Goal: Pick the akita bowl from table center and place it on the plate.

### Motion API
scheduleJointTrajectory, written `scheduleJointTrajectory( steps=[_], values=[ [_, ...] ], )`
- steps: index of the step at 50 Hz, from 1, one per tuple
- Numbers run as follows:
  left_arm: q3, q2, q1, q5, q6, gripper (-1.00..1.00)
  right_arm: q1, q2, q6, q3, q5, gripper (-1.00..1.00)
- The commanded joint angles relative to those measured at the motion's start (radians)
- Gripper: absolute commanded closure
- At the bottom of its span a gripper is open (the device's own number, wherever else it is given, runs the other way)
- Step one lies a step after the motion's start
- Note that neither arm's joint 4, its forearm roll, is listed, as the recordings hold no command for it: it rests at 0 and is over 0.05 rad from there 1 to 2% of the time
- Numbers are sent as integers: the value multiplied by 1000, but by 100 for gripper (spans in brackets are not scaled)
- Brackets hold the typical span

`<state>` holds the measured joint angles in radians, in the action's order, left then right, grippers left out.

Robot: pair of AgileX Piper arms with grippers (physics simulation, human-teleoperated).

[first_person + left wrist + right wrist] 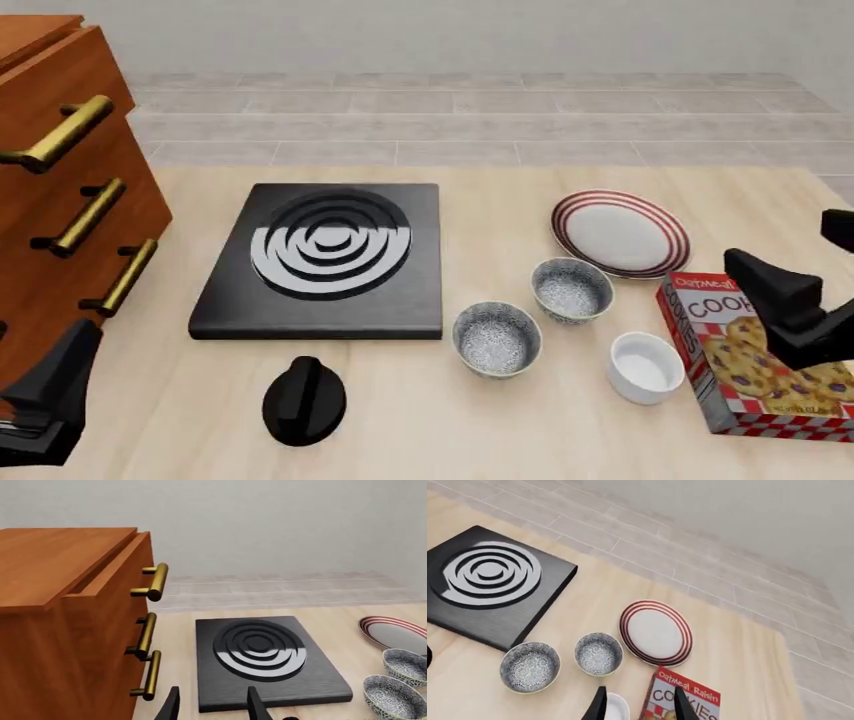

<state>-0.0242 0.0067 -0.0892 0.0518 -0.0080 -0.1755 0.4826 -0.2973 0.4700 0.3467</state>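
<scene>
My right hand (636,705) hangs open and empty above the worktop (534,420), its two dark fingers (598,706) spread apart. Under it lie the cookie box (754,355) and, just beside that, the small white bowl (646,366). In the front view this hand (787,305) sits over the box at the right edge.

Further out stand two speckled bowls near each other. The akita bowl (497,338) is at the middle of the worktop, upright, just right of the hob's (327,262) near corner. The second bowl (573,289) stands between it and the plate (621,233), close to the plate's near rim but apart from it. The plate lies flat and bare, beyond the box.

My left hand (212,705) is open too, holding nothing, fingers (255,703) pointing over the hob's near edge. A black knob (304,400) lies in front of the hob. The wooden cabinet (60,190) with brass handles (56,133) stands at the far left.
</scene>
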Motion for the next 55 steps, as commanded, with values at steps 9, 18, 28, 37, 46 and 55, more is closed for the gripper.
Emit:
scheduleJointTrajectory(
  steps=[9, 18, 28, 37, 46, 55],
  values=[
    [-4, 1, -21, 12, 0, -100, -131, 225, -140, 80, 11, -100],
    [8, -3, -29, 13, 4, -100, -222, 260, -161, 99, 30, -100],
    [9, -1, -37, 16, 7, -100, -304, 339, -187, 58, -37, -100],
    [9, -2, -23, 11, 5, -100, -417, 426, -257, 55, -61, -100],
    [-12, 0, 16, 10, -19, -100, -447, 482, -273, 79, -77, -100],
    [-4, 0, 9, 6, -23, -100, -472, 569, -317, 51, -124, -100]
  ],
)
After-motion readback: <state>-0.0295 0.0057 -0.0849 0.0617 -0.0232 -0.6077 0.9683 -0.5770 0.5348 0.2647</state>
